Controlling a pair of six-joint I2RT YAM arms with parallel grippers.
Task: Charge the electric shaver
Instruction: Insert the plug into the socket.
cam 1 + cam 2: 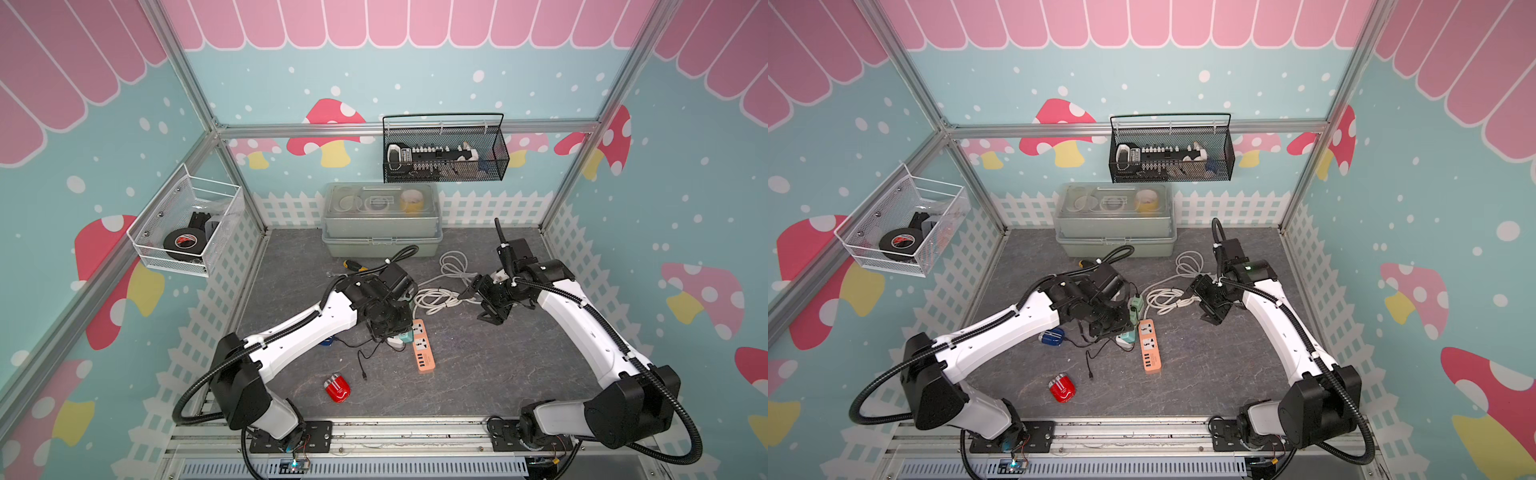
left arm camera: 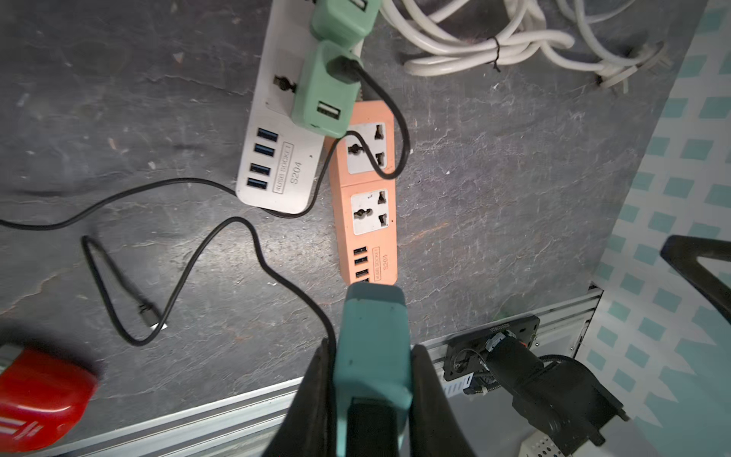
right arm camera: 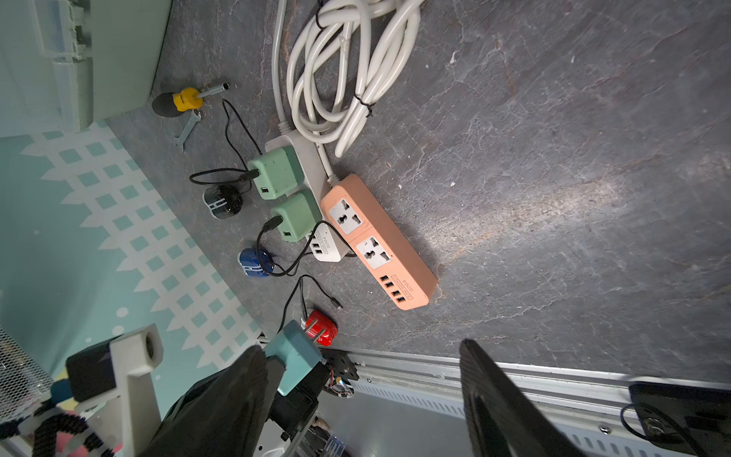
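Note:
The red electric shaver (image 1: 337, 388) (image 1: 1062, 388) lies near the table's front edge, also in the left wrist view (image 2: 39, 399) and the right wrist view (image 3: 321, 330). My left gripper (image 2: 372, 350) is shut on a teal charger adapter (image 2: 374, 316), held above the table beside the orange power strip (image 2: 368, 198) (image 1: 423, 345). A black cable leaves the adapter and ends in a loose plug (image 2: 152, 320) on the table, apart from the shaver. My right gripper (image 3: 360, 348) (image 1: 473, 307) hovers open and holds nothing, beside the coiled white cord (image 1: 440, 291).
A white power strip (image 2: 277, 158) carries two green adapters (image 2: 328, 95) wired to a blue shaver (image 3: 255, 263) and a dark one (image 3: 223, 200). A grey toolbox (image 1: 380, 220) stands at the back with a screwdriver (image 1: 353, 264) before it. Wire baskets hang on the walls.

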